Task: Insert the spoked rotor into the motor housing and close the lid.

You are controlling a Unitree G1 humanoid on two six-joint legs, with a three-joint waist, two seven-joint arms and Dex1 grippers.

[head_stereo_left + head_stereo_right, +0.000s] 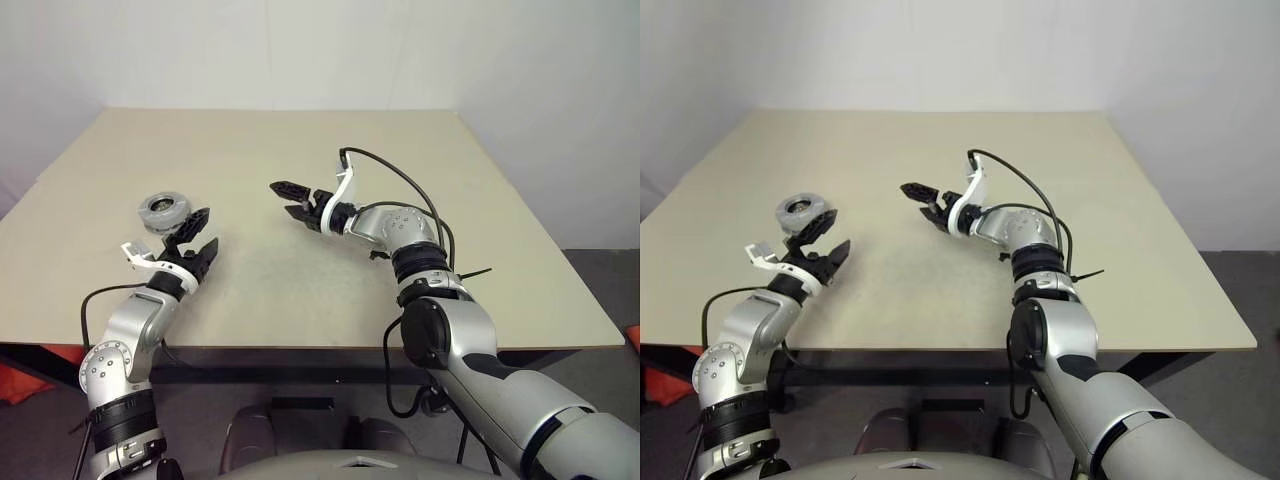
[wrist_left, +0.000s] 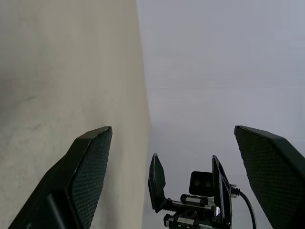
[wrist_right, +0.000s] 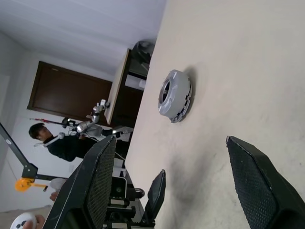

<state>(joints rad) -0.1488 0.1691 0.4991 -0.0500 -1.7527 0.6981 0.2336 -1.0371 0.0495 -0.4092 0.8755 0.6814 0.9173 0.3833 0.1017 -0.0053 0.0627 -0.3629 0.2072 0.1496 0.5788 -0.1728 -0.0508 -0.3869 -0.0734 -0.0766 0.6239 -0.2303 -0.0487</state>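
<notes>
The beige surface [image 1: 300, 300] carries one round grey assembly, the motor housing [image 1: 164, 210] with the lid [image 3: 174, 94] seated on it, at about nine o'clock. Right gripper [image 1: 290, 198] hovers near centre, jaws spread, empty. Left gripper [image 1: 197, 235] hangs just beside the housing at its five o'clock, jaws spread, empty.

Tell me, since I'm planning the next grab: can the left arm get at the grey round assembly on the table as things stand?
Probably yes. The left gripper is open and empty, just short of the assembly, with nothing between them. The right gripper hangs open over the table's middle, out of the way.
</notes>
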